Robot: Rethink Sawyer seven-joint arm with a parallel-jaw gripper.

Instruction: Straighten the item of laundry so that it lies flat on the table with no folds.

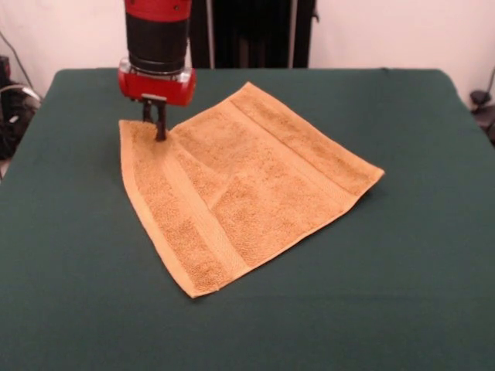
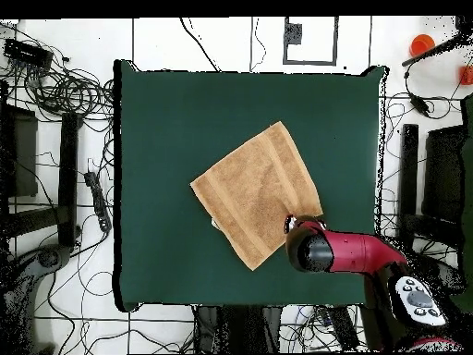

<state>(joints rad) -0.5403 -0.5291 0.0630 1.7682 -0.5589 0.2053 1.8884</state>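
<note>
Jaws (image 1: 158, 124) pinched on towel (image 1: 240, 185) corner, creases running across towel, spread on counter (image 1: 402, 270).

Towel (image 1: 240, 193) lies on the table (image 1: 402, 270), roughly mid-table, turned diamond-wise. Gripper (image 1: 158, 127) sits at the towel's far-left corner in front view, tips touching it.

Tool (image 1: 160, 124) on creased towel's (image 1: 247, 193) far-left corner, green table (image 1: 402, 294).
</note>
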